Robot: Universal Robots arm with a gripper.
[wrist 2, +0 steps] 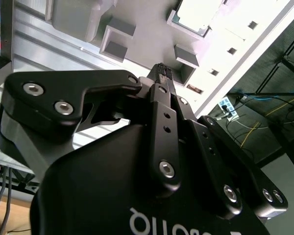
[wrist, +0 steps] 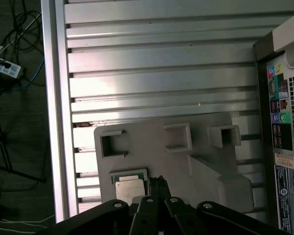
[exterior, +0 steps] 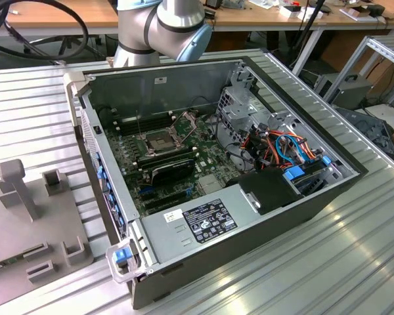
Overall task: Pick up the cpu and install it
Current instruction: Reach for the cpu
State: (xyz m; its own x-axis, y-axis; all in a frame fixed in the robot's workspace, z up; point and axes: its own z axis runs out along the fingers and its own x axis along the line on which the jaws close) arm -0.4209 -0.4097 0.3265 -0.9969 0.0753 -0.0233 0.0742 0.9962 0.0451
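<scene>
The cpu (wrist: 129, 186) is a small square chip with a dull silver top, lying flat in a recess of the grey fixture plate (wrist: 186, 161). It also appears in the second wrist view, cpu (wrist 2: 195, 13). My gripper (wrist: 156, 183) hangs above the plate, its tips just beside the chip and apart from it. Both black fingers meet at the tips, gripper (wrist 2: 161, 72), shut with nothing between them. In the exterior view the open computer case (exterior: 276, 216) holds the green motherboard (exterior: 203, 157) with its dark square socket (exterior: 159, 140).
The fixture plate (exterior: 26, 210) lies on the ribbed metal table at the exterior view's left of the case, with several raised grey holders (wrist: 179, 136). The case's rear port panel (wrist: 281, 147) stands close by the plate. Cables lie on the floor beyond the table edge (wrist: 5, 68).
</scene>
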